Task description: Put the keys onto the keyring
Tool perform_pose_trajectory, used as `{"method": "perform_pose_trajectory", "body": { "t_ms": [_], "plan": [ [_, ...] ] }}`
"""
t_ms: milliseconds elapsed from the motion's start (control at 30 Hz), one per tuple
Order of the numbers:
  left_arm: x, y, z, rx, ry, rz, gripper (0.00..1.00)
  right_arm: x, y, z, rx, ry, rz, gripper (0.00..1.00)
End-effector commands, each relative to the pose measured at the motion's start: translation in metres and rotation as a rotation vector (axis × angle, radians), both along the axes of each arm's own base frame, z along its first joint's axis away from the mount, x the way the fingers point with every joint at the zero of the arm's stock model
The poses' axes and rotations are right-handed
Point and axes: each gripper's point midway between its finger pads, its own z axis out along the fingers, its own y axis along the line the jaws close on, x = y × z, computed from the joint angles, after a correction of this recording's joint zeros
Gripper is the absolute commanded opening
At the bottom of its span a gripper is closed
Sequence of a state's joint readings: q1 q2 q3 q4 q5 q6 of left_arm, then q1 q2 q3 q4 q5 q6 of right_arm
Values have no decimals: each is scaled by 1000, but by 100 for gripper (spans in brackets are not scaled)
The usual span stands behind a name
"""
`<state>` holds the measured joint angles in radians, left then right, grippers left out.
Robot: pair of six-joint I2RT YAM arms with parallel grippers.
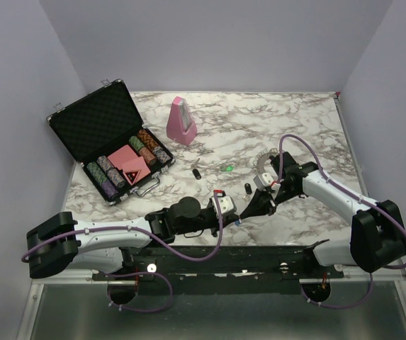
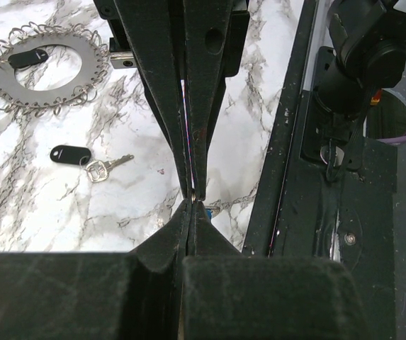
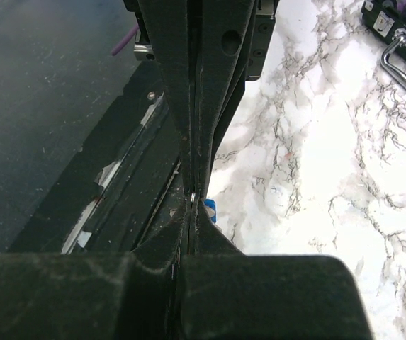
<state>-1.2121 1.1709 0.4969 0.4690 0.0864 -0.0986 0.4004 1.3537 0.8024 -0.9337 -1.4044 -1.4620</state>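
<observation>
My left gripper point(image 1: 237, 216) and right gripper point(image 1: 248, 210) meet tip to tip near the table's front edge, both shut. A blue-capped key point(image 3: 210, 210) sits right at the meeting tips, with a silver sliver between them. It also shows in the left wrist view point(image 2: 214, 210). The silvery keyring point(image 2: 43, 67) lies flat beyond, with a black key cap point(image 2: 29, 58) over its hole. In the top view the keyring point(image 1: 263, 161) is partly hidden by my right arm. A black-capped key point(image 2: 71, 154) lies loose on the marble, and another point(image 1: 197, 172) lies further left.
An open poker-chip case point(image 1: 110, 145) stands at the back left and a pink metronome point(image 1: 181, 122) behind the middle. A small green speck point(image 1: 227, 168) lies on the marble. The black frame point(image 2: 309, 177) runs along the table's front edge, close to the grippers.
</observation>
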Motion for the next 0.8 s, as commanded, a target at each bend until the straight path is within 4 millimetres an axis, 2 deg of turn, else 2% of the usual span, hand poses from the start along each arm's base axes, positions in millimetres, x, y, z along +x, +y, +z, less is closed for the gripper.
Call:
{"method": "perform_pose_trajectory", "body": {
  "t_ms": [0,100,167,200,267,300,367,467,600,700,767],
  "plan": [
    [3,-7,15,-39,-7,8,0,-2,1,1,1,0,7,0],
    [4,-6,17,-47,-10,15,0,-1,1,4,3,3,6,0],
    [3,-2,20,-74,-10,22,18,0,2,7,-5,4,5,0],
    [3,2,25,-107,-16,29,33,1,1,7,-12,8,2,0],
    [2,14,33,-178,-36,50,57,1,1,8,-14,4,1,0],
    [2,21,37,-210,-51,63,63,1,1,9,-13,3,2,0],
    [0,37,44,-282,-86,82,69,-1,0,11,-4,-6,7,0],
    [-2,56,41,-321,-116,92,73,-3,-2,14,13,-23,13,0],
    [-9,64,39,-319,-151,60,71,-10,-3,18,54,-25,22,0],
    [-14,60,42,-320,-166,17,63,-11,-2,24,97,-25,21,0],
    [-18,51,45,-313,-169,-27,52,-12,-1,25,121,-31,21,0]
  ]
}}
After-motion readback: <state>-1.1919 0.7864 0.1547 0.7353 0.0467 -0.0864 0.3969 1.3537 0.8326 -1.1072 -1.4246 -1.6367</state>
